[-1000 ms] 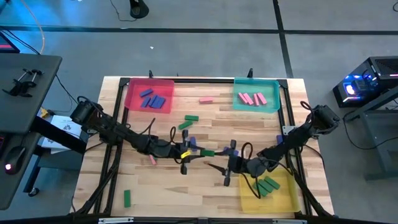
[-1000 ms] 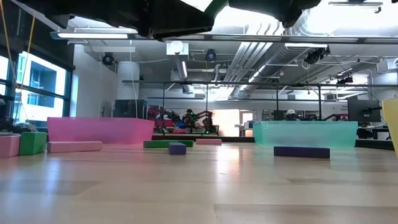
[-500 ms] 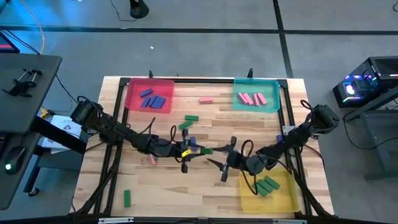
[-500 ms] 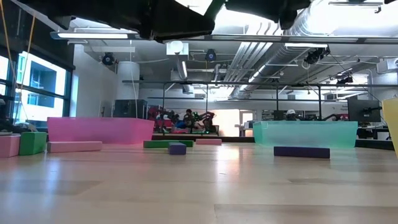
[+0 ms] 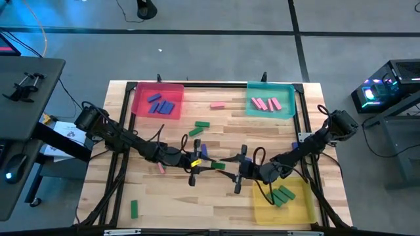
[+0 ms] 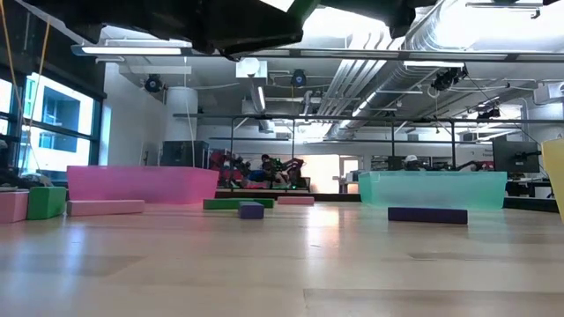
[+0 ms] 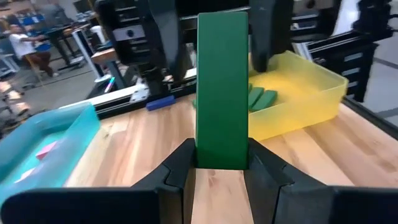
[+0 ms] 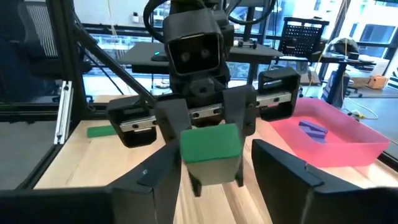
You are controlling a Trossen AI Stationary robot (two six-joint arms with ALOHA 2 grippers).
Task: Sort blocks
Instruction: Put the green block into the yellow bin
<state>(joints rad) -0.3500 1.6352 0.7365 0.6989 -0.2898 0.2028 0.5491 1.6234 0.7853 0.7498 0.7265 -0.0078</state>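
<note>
The left gripper (image 7: 222,168) pinches a green block (image 7: 222,87) upright between its fingers above mid-table. Facing it, the right gripper (image 5: 237,172) holds its fingers wide on either side of that block's far end, seemingly for a handover. Sorting looks roughly half done: 4 pink blocks lie in the teal tray (image 5: 287,113), several blue-purple ones in the pink tray (image 5: 140,111), a few green ones in the yellow tray (image 5: 307,208). Several blocks lie loose on the table (image 5: 262,134).

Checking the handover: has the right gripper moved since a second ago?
Barely. In the high view the right gripper has stayed about where it was, beside the green block.
</note>
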